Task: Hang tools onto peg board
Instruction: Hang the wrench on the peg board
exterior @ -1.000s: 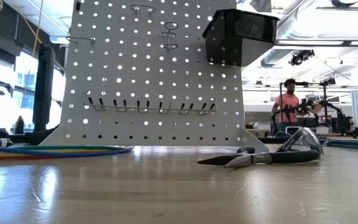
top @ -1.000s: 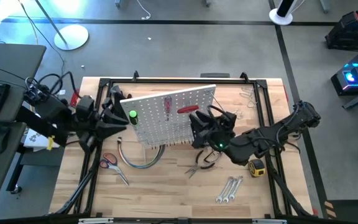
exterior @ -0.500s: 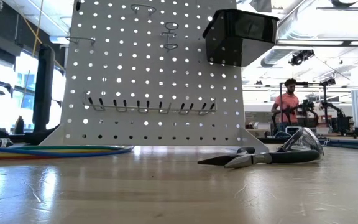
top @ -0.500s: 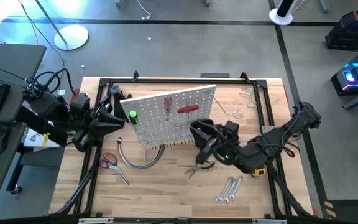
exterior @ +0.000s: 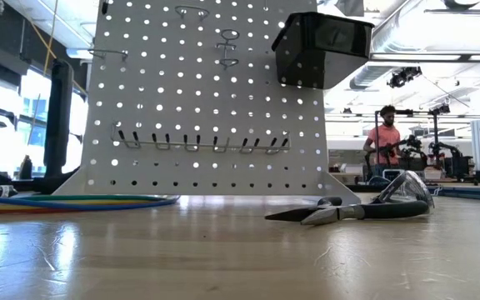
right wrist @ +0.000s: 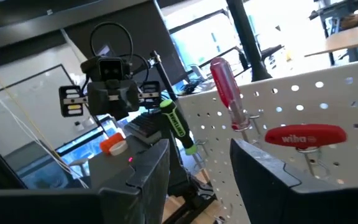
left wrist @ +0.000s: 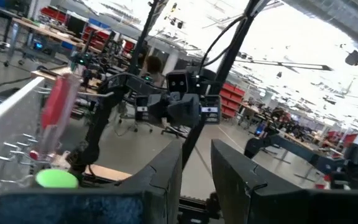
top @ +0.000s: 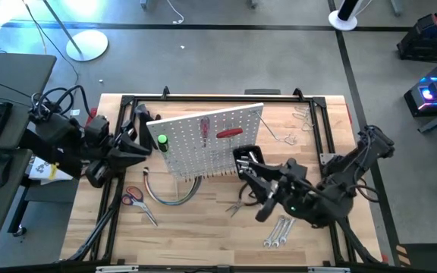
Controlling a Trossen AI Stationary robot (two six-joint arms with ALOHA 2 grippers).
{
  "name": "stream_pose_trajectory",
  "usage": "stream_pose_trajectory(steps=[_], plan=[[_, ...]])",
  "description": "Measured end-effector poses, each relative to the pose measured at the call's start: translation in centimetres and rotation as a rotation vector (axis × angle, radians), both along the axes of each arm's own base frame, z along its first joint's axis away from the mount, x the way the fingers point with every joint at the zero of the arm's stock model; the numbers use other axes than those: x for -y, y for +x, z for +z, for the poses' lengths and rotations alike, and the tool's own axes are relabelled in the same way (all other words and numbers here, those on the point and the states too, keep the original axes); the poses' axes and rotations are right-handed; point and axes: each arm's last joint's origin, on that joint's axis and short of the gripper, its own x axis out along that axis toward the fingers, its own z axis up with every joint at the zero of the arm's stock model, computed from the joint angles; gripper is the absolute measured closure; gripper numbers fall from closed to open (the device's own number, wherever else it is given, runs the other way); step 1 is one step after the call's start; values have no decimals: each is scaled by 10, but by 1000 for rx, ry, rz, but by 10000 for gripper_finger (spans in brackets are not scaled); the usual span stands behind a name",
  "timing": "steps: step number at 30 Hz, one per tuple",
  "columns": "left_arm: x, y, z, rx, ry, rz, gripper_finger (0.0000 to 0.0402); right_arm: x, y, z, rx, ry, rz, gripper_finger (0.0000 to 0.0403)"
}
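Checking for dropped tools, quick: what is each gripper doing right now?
Left gripper: open, a narrow gap between its fingers, nothing held, beside the peg board.
Right gripper: open, empty, in front of the peg board above the pliers.

The table (exterior: 223, 250) is light wood, a bit shiny. The peg board (exterior: 198, 100) is smooth white metal. The pliers (exterior: 348, 211) have shiny metal tips. The red screwdriver handle (right wrist: 227, 84) is glossy plastic.

The red handle (right wrist: 305, 135) hanging on the peg board (right wrist: 278, 112) reads "wiha".
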Motion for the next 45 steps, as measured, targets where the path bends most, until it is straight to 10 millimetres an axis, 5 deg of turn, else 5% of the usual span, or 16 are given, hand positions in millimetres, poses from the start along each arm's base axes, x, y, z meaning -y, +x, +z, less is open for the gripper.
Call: stream_pose_trajectory(steps=[14,22,28,36,40,45], plan=[[36,1,-13,-196,-283,-421,326,-11,-13,2,-34,-26,-49,237],[84,15,-42,-432,-314,-495,326,-24,-26,9,-34,-71,8,237],[120,31,-69,-525,-307,-391,326,-37,-38,5,-40,-63,54,237],[138,50,-104,-673,-288,-234,326,-58,-58,-37,16,346,217,238],[135,51,-112,-725,-252,-187,326,-63,-58,-80,-211,638,327,241],[124,55,-112,-742,-233,-138,326,-59,-28,-108,-452,728,373,246]])
